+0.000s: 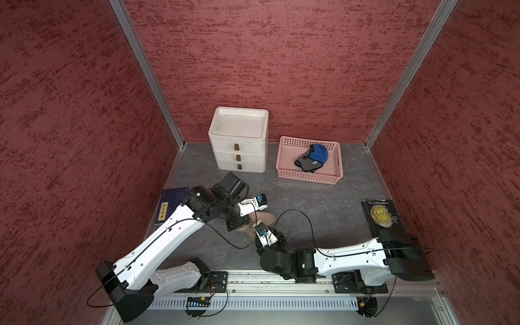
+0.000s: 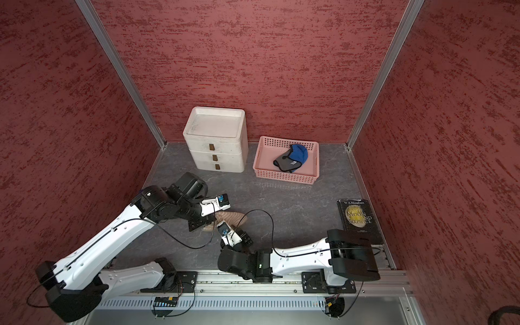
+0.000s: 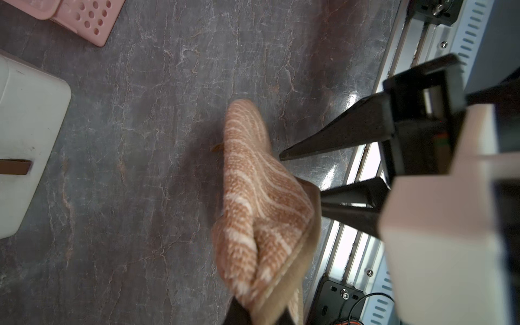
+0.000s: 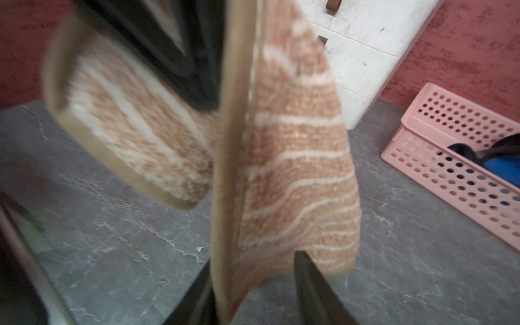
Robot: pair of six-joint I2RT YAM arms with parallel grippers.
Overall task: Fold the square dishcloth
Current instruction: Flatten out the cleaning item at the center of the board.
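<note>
1. Red textured walls (image 1: 281, 56) enclose a grey, stone-patterned tabletop (image 1: 309, 202).
2. A white drawer unit (image 1: 239, 140) stands at the back. Its three drawers are pushed in, each with a brown handle, so their contents are hidden.
3. Just beside it, on the robot's right, a pink perforated basket (image 1: 309, 177) holds a blue and grey cap (image 1: 313, 159).
4. A black book (image 1: 382, 216) lies flat near the right wall and a dark blue book (image 1: 168, 205) near the left wall.
5. The dishcloth (image 3: 253, 197), tan with pale wavy stripes, is near the middle of the tabletop in front of the drawers. It is lifted off the surface and bunched long. In both top views its long axis runs roughly left to right, with the rounded free end pointing toward the black book.
6. The left gripper (image 3: 259, 316) is pinched tight on one end of the dishcloth.
7. The right gripper (image 4: 253, 261) has its jaws partly apart, straddling the hemmed edge, and no clamp on the cloth shows.
</note>
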